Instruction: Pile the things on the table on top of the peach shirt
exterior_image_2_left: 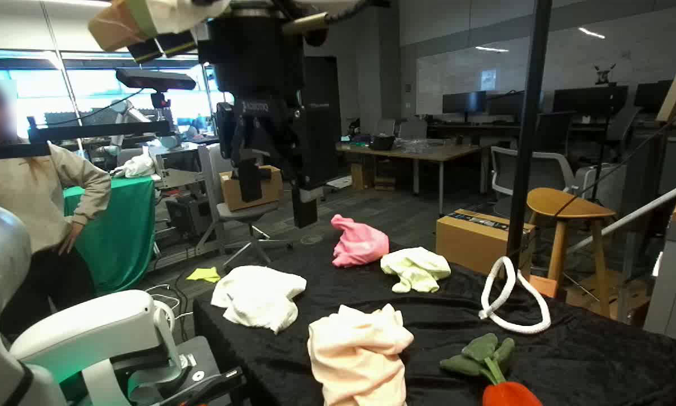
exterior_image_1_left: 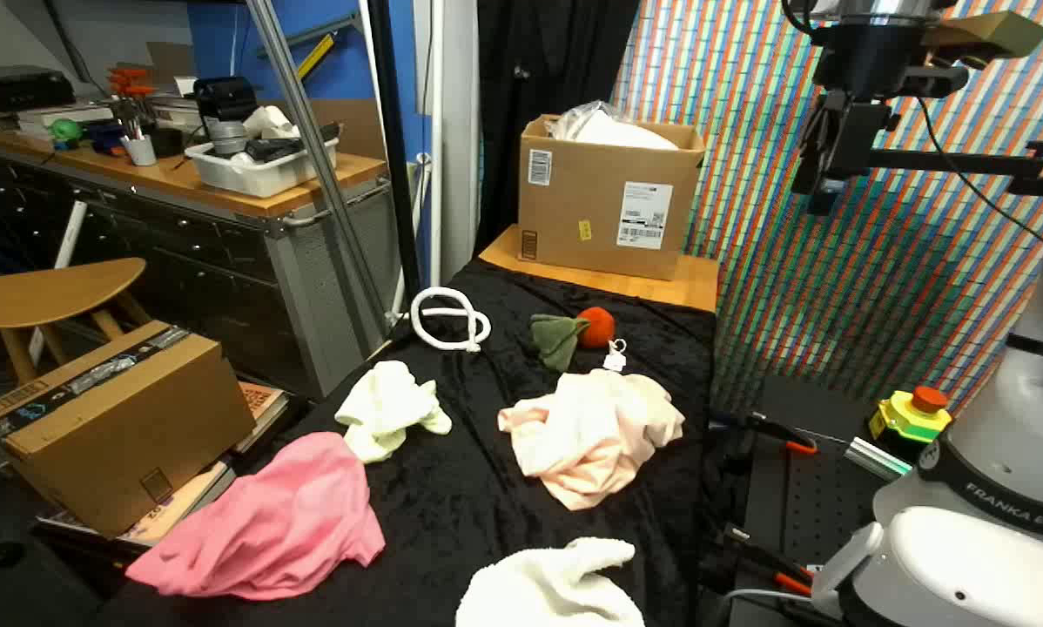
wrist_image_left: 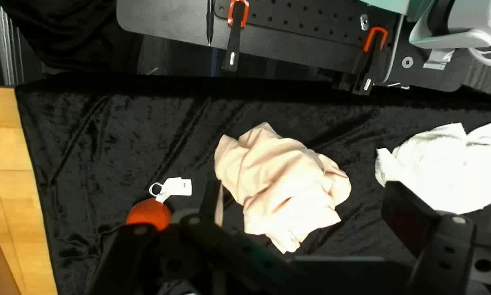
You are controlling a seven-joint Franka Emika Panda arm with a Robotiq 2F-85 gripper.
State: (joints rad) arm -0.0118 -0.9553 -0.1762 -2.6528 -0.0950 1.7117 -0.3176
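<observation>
Black worktop (exterior_image_1_left: 465,488), left to right, one each: pink cloth (exterior_image_1_left: 269,522), pale-green cloth (exterior_image_1_left: 389,411) by left edge, white rope (exterior_image_1_left: 472,329) toward far left corner, white cloth (exterior_image_1_left: 552,585) at near edge, red-green toy (exterior_image_1_left: 567,335) between far edge and peach shirt (exterior_image_1_left: 591,435). Shirt by right edge, crumpled, long axis slanting, tip pointing to near edge. Gripper (exterior_image_2_left: 278,203) hangs above, jaws wide apart.

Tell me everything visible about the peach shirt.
The peach shirt is plain, pale, soft-looking fabric, bunched into a crumpled heap with deep folds; sleeves and collar can't be made out. It rests on the black table cover. In the wrist view it lies between the red toy and the white cloth, touching neither. Nothing is piled on it.
</observation>
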